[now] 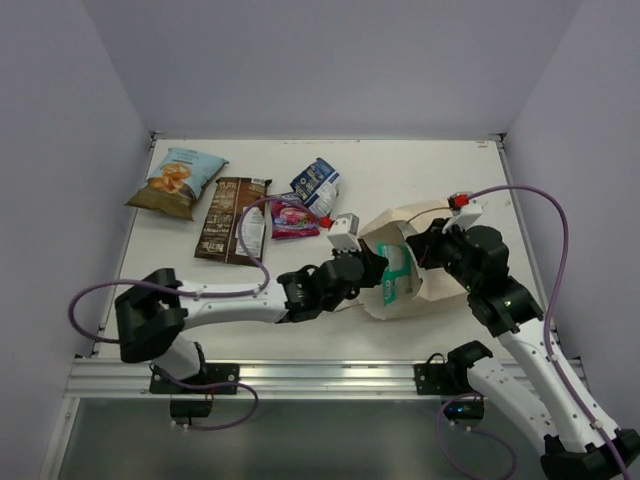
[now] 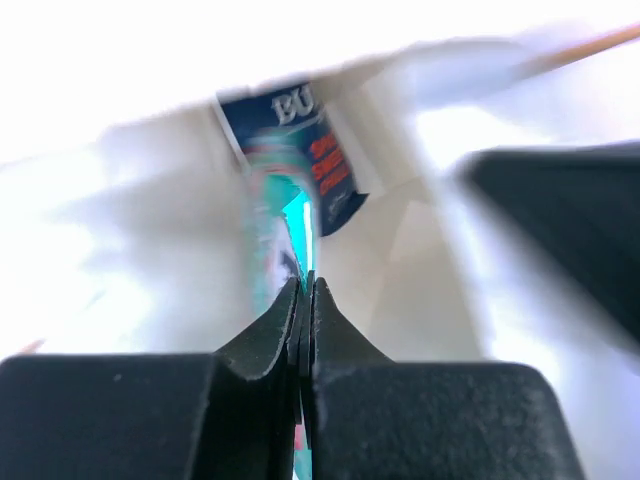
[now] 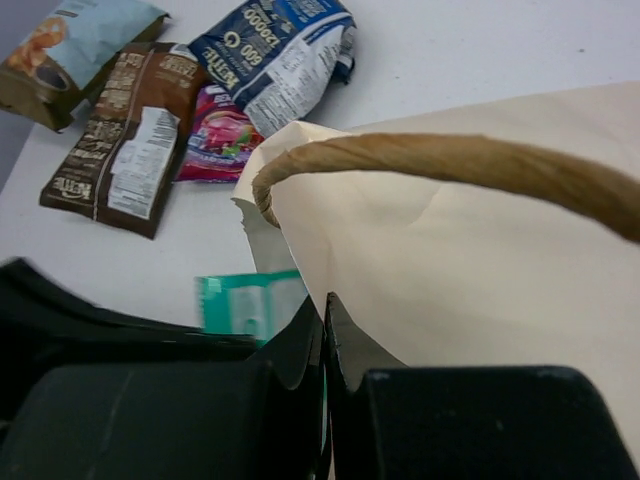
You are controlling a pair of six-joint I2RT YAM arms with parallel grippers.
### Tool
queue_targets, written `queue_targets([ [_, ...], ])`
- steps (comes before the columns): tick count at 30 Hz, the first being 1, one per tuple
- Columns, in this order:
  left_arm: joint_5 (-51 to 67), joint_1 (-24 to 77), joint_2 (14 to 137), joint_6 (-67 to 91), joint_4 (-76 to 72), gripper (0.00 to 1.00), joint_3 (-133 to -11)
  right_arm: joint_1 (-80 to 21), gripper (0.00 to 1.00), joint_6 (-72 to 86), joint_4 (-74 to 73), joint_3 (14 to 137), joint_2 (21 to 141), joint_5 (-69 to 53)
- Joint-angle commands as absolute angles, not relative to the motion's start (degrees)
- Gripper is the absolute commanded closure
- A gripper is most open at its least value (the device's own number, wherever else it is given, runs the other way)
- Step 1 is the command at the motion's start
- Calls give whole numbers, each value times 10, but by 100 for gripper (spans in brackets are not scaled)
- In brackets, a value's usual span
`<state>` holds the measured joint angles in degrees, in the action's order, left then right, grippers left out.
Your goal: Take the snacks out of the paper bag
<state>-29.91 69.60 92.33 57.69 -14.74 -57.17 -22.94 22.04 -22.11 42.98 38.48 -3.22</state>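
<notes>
The paper bag (image 1: 432,283) lies on its side at centre right, mouth facing left. My left gripper (image 1: 381,272) is at the mouth, shut on the teal-green packet (image 1: 400,276), which sticks half out; in the left wrist view the gripper (image 2: 307,285) pinches this packet (image 2: 272,225) edge-on. A blue-and-white packet (image 2: 300,140) lies deeper inside the bag. My right gripper (image 1: 424,243) is shut on the bag's upper edge; its own view shows the gripper (image 3: 326,305) pinching the beige paper (image 3: 470,270) under a cord handle (image 3: 450,160).
Four packets lie on the table at the back left: the chip bag (image 1: 178,182), the long dark brown one (image 1: 232,218), the magenta one (image 1: 293,216) and a blue-and-white one (image 1: 317,185). Walls close in the table on three sides.
</notes>
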Motion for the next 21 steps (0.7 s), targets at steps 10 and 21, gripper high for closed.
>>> queue_targets([
  [10,-351,650,621,449,55,100,-553,-214,100,216,-241,432,402,156],
  [21,-222,499,632,350,-23,100,-536,-208,100,223,-269,447,379,135],
])
